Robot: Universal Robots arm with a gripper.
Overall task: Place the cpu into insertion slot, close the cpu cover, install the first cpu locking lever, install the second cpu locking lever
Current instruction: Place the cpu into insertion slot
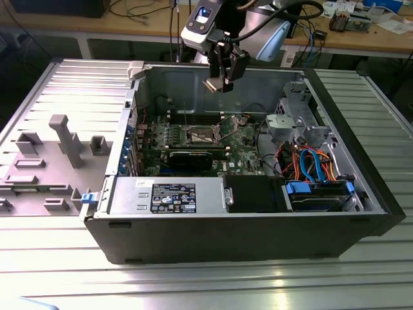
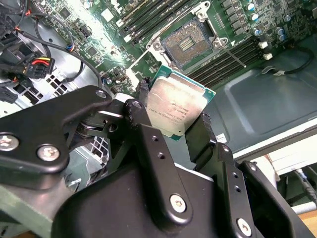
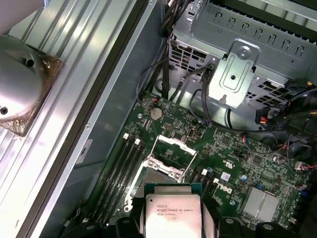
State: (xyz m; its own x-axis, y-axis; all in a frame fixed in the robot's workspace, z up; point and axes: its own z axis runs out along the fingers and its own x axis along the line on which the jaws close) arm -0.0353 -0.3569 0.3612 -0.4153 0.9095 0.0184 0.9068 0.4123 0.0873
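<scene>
Over the open computer case [image 1: 258,232], at about one o'clock from the insertion slot [image 1: 201,134] in the exterior view: gripper [image 1: 219,83] up in the air, well clear of the motherboard [image 1: 245,145]. Clenched on the cpu [image 2: 176,104] [image 3: 173,215], black fingers [image 2: 151,139] pressing two opposite edges, dull silver top turned toward both wrist views. Held apart from the socket, not yet seated. Insertion slot [image 2: 190,42] bare, dark centre exposed in the second wrist view. Cpu cover [image 3: 173,148] swung up and standing open at the socket's edge in the first wrist view. Long memory slots [image 2: 228,57] just beside the socket. Graphics card [image 1: 190,157] at six o'clock of the socket in the exterior view, power supply [image 1: 129,194] further off at about seven o'clock.
</scene>
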